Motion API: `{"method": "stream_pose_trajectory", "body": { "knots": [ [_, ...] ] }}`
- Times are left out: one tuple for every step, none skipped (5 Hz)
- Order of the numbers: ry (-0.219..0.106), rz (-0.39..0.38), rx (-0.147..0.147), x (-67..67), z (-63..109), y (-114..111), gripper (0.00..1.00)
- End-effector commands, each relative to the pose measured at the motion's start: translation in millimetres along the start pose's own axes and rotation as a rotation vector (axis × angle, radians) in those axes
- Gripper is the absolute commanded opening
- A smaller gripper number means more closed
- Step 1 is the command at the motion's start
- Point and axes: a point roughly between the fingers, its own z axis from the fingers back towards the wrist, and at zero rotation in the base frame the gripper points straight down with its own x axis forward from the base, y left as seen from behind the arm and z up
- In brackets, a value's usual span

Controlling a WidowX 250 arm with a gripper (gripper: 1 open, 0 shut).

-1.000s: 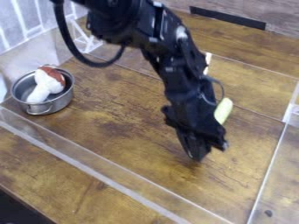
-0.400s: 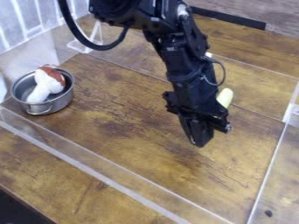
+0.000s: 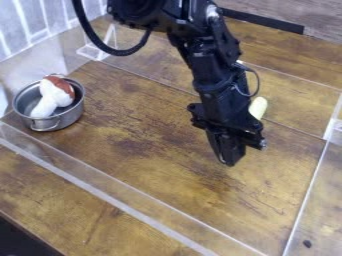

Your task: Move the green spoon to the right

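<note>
- Steel bowl (image 3: 51, 118): upright on the wooden table (image 3: 127, 160), at the left; a white-and-red item (image 3: 54, 93) sits inside, reaching to the rim.
- Black robot arm (image 3: 194, 40): extends down from the top edge to the right-hand part of the table.
- Gripper (image 3: 230, 158): pointed downward, fingers together; any contact with the spoon cannot be determined.
- Green spoon (image 3: 259, 106): pale yellow-green, partly hidden behind the gripper — its visible end shows just beside the arm, on the right.
</note>
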Motion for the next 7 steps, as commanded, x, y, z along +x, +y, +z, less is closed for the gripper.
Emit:
{"method": "stream_pose_trajectory", "body": {
  "knots": [
    [-0.113,0.08,0.037,21.9,24.7,18,0.0],
    [-0.118,0.134,0.055,19.0,25.7,23,0.0],
    [-0.119,0.164,0.064,24.5,41.0,25,0.0],
    [-0.12,0.187,0.07,30.1,57.7,28,0.0],
    [-0.122,0.208,0.075,28.8,63.4,36,0.0],
    [-0.124,0.213,0.061,28.4,49.4,32,0.0],
    [-0.123,0.217,0.044,27.6,34.4,27,0.0]
  ]
}}
